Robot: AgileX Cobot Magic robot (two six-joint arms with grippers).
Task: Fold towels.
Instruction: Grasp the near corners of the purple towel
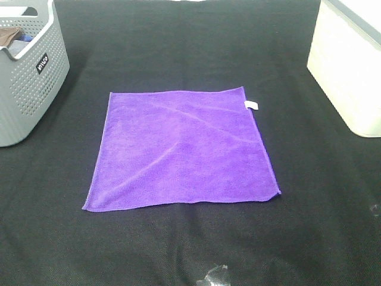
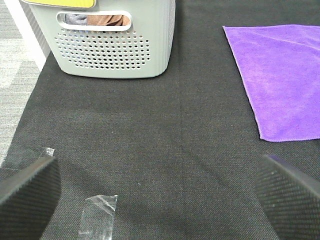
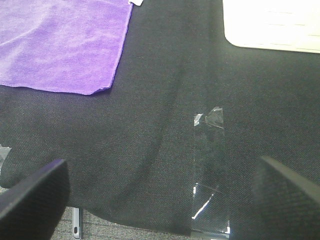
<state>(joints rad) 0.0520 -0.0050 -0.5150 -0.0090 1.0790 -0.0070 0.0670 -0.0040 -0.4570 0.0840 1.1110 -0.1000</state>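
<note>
A purple towel (image 1: pixel 181 149) lies spread flat and unfolded in the middle of the black table, with a small white tag (image 1: pixel 252 105) at its far right corner. The left wrist view shows its near left corner (image 2: pixel 282 75); the right wrist view shows its near right corner (image 3: pixel 60 42). Neither gripper shows in the exterior high view. My left gripper (image 2: pixel 160 200) is open and empty over bare cloth, near the table's front left. My right gripper (image 3: pixel 160 200) is open and empty near the front right edge. Both are apart from the towel.
A grey perforated basket (image 1: pixel 27 77) with cloth inside stands at the far left, also in the left wrist view (image 2: pixel 112 42). A white bin (image 1: pixel 351 65) stands at the far right. Clear tape scraps (image 1: pixel 214 277) lie on the black cloth near the front edge.
</note>
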